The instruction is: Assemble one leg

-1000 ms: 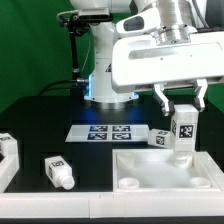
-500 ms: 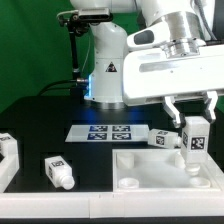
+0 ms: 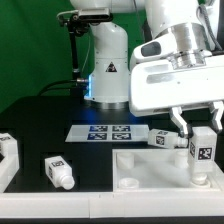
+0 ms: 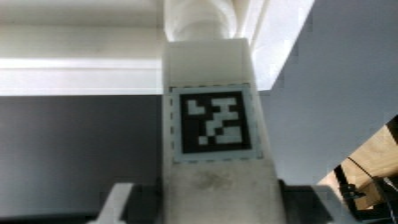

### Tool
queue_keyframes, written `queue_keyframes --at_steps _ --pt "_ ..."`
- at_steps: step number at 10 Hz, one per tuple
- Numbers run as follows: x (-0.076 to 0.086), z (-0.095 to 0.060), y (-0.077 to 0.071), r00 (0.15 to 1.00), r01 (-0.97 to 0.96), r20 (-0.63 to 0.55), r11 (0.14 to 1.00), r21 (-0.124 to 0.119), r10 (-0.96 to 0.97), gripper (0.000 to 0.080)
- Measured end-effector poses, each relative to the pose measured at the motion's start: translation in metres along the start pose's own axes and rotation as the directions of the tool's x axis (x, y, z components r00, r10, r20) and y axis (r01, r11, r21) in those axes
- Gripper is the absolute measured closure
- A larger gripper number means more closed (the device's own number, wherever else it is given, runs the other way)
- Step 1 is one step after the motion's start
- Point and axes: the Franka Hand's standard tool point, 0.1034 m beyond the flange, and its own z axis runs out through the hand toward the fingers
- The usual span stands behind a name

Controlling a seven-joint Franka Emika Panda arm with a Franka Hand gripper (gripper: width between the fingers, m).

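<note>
Lower right, exterior view: gripper (image 3: 200,128) clamped on upright leg (image 3: 203,152) above panel (image 3: 150,168) corner; hold vertical, lower straight down.

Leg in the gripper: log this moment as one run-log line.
gripper: jaws shut on leg | leg: upright, at recessed white panel corner, exterior view's right | seated: cannot tell

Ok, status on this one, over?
Gripper shut on leg. Leg upright over panel corner. Nothing seen in its way.
</note>
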Motion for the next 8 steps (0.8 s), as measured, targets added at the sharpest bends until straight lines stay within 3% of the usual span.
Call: queue_keyframes --at_steps 4,8 --pt "-0.011 0.007 -0.002 1.0 0.001 0.018 1.0 0.002 -0.001 0.0512" --pt "-0.011 0.008 -0.001 1.0 0.002 0.005 1.0 -0.002 -0.002 0.0512"
